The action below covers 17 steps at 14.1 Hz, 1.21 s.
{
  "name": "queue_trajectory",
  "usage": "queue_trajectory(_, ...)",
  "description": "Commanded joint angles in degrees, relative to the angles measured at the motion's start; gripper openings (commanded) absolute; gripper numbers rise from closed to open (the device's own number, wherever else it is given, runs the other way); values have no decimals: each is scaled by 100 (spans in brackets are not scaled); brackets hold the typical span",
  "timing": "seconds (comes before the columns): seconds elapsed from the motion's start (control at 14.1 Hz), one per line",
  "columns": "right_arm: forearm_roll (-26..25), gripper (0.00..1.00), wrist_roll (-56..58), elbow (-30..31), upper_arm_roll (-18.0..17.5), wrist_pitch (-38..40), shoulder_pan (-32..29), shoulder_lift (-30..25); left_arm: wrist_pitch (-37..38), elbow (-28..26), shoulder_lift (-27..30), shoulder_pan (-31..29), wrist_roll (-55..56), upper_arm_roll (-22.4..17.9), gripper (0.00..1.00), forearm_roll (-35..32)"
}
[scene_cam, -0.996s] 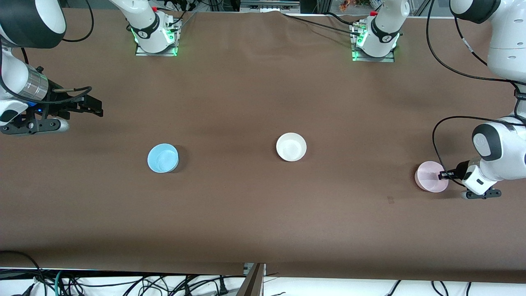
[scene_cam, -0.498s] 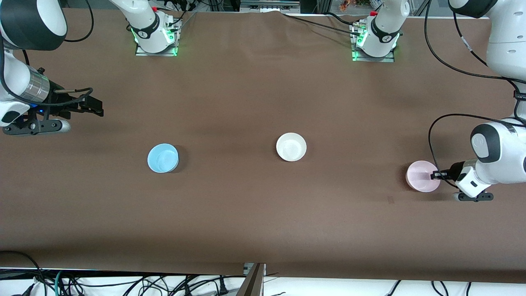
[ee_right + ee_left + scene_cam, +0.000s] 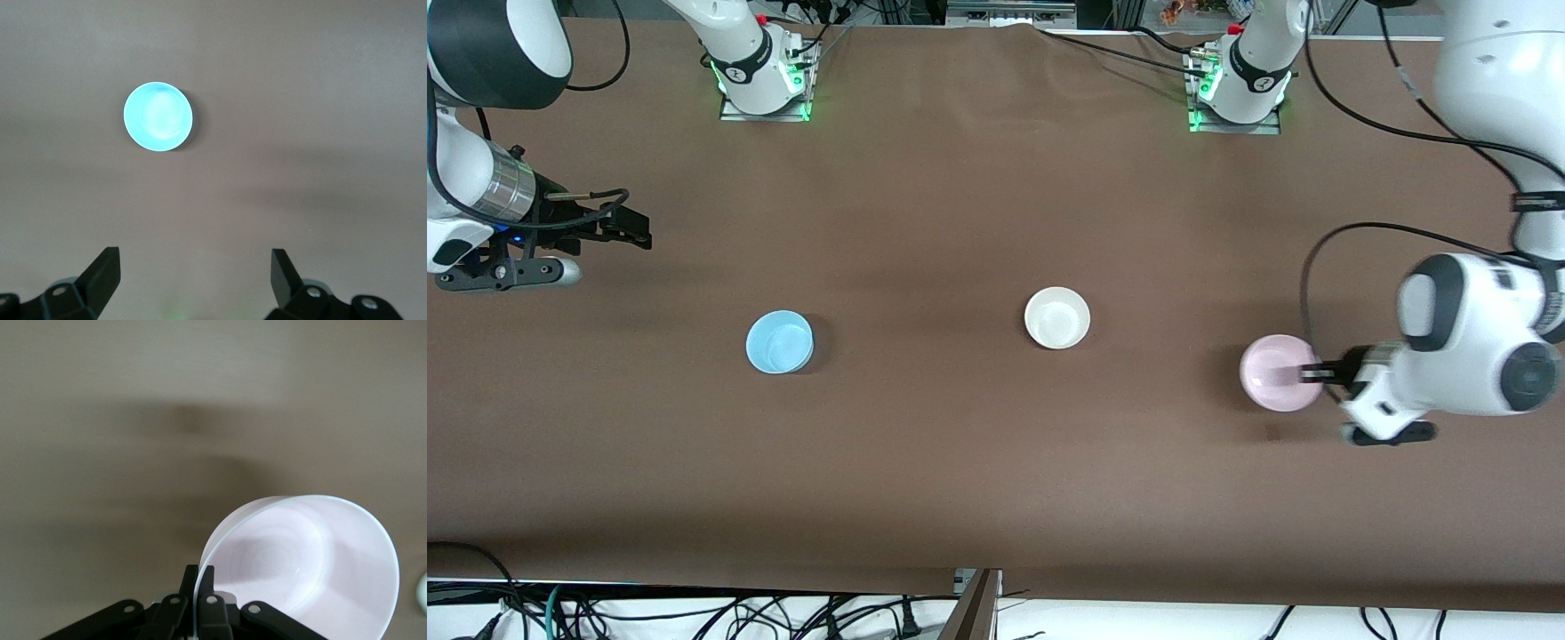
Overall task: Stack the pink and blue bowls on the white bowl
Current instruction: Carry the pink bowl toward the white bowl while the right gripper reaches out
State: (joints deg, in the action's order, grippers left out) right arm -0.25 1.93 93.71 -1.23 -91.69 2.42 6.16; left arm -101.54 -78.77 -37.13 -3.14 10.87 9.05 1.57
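My left gripper (image 3: 1309, 373) is shut on the rim of the pale pink bowl (image 3: 1276, 373), which hangs tilted over the table toward the left arm's end. In the left wrist view the two black fingers (image 3: 207, 583) pinch the pink bowl's (image 3: 313, 567) thin wall. The white bowl (image 3: 1057, 317) sits upright near the table's middle. The blue bowl (image 3: 780, 341) rests toward the right arm's end and shows as a blue bowl (image 3: 158, 117) in the right wrist view. My right gripper (image 3: 636, 236) waits open above the table's end, with nothing between its fingers (image 3: 103, 270).
The brown table cover (image 3: 996, 480) spreads wide around the bowls. Both arm bases (image 3: 763, 76) stand at the edge farthest from the front camera. Cables (image 3: 694, 613) hang below the table's near edge.
My left gripper has carried the pink bowl across the table toward the white bowl. The right arm, the white bowl and the blue bowl have stayed put.
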Motion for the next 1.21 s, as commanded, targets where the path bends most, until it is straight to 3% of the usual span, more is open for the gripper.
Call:
queue_trajectory(0.0,-89,100,-26,16,-26,81,4,-19,134,20,-58,375,774,253,0,613)
queue_trajectory(0.21,-89,100,-9,16,-26,3,-4,165,12,-95,-49,455,1652,947,0,660)
queue_trajectory(0.5,-63,100,0,173,-26,-268,4,377,-1066,-594,-49,1052,1892,1011,0,625)
queue_trajectory(0.78,-45,100,-17,1235,-44,-1269,13,237,-2525,-1893,275,1281,1892,1037,0,476)
queue_trajectory(1.0,-45,100,-79,2411,-123,-2603,22,122,-2678,-2273,627,1307,1901,1116,0,476)
queue_trajectory(1.14,-45,100,-79,2783,-123,-3221,13,209,-2940,-2459,645,1448,1919,1107,0,467)
